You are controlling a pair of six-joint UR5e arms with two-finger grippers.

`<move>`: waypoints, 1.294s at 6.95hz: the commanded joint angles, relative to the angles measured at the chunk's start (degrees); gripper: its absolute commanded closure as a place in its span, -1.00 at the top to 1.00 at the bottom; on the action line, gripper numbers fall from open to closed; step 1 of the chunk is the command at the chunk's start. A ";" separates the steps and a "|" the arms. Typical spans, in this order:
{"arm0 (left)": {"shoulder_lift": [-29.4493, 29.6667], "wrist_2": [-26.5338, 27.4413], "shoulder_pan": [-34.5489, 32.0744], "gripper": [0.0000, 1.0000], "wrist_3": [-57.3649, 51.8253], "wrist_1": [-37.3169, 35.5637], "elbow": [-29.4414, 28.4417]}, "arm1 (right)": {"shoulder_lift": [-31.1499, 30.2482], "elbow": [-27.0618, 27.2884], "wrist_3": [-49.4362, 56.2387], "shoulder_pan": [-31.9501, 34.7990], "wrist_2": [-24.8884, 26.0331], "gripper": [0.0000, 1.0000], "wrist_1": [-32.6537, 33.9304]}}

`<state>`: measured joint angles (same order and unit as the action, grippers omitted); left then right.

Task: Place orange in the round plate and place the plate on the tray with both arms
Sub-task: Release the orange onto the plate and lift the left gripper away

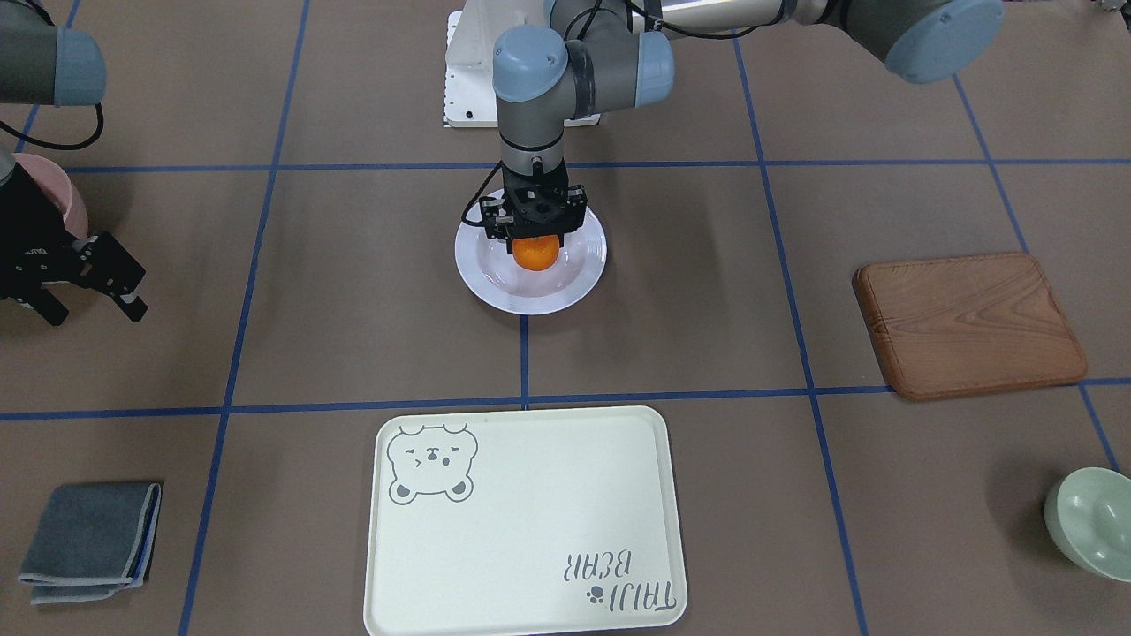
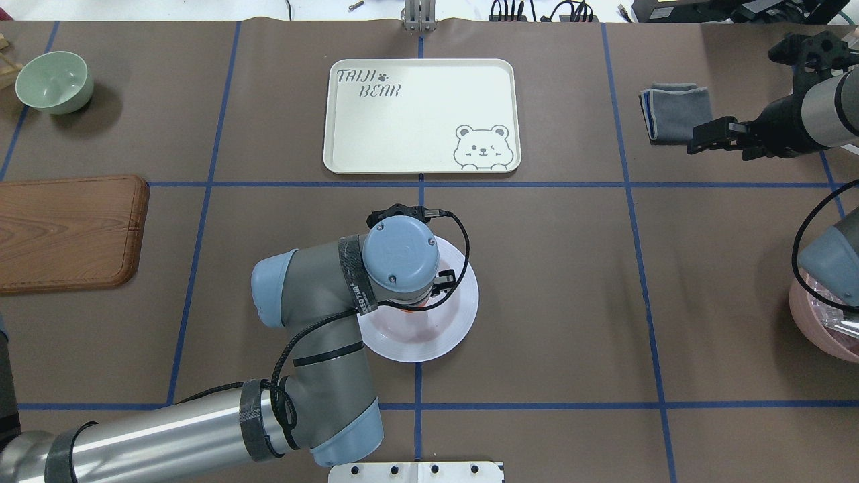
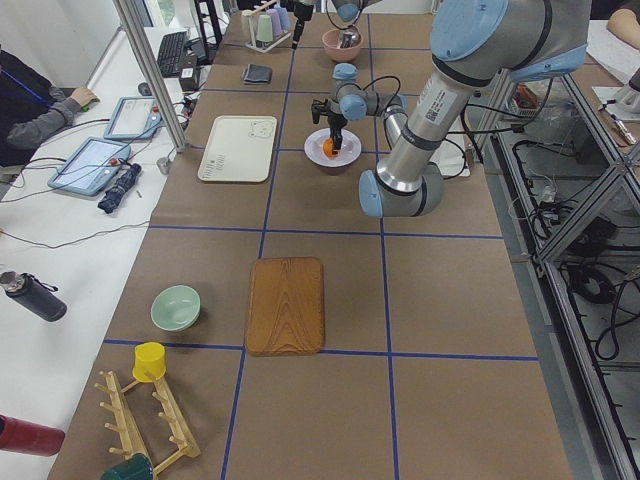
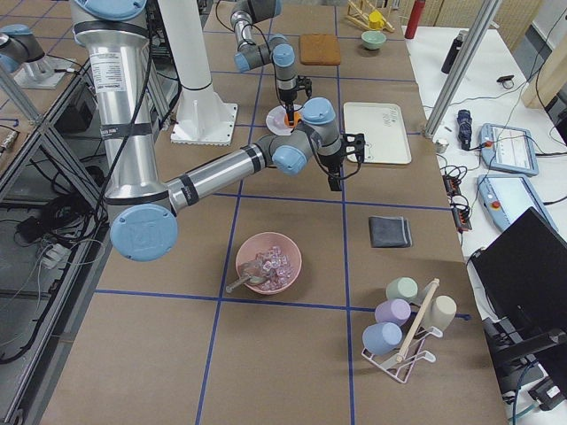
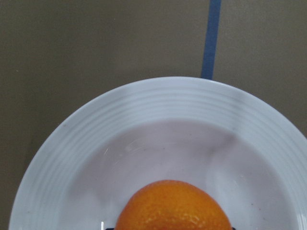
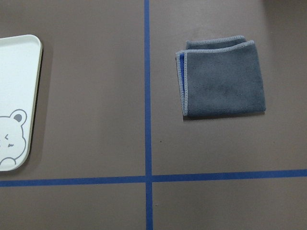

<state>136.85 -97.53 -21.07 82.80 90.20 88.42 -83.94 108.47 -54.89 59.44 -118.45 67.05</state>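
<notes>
R claw [image 1: 97, 311] is hovering off at the counter's edge, well apart from the task's things. It's prob. sitting clear till the two-arm lift, w/ fingers spread wide and gripping nothing. L claw [image 1: 536, 240] is pointing straight down over the round plate [image 1: 495, 284], jaws opening and letting go of the orange [image 1: 535, 256] — low in the plate's well, prob. so it's not rolling off. The tray [image 1: 530, 530] is lying bare beyond, plate not yet on it.
</notes>
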 commanded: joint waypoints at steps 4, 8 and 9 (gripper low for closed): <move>-8.57 -7.35 -10.51 0.98 -14.02 -1.42 15.85 | -1.57 0.60 -12.99 -1.52 -1.16 0.99 -11.10; -21.69 -20.05 -35.91 0.98 -52.83 -8.69 18.98 | -1.67 3.83 -37.34 -11.59 8.79 0.98 -21.26; -25.45 -20.33 -41.11 0.98 -56.84 -8.81 18.72 | -1.76 5.85 -42.61 -17.63 17.29 0.98 -21.26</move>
<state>115.42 -116.73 -55.58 33.21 82.72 107.28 -85.66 112.11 -91.23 47.87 -109.45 46.14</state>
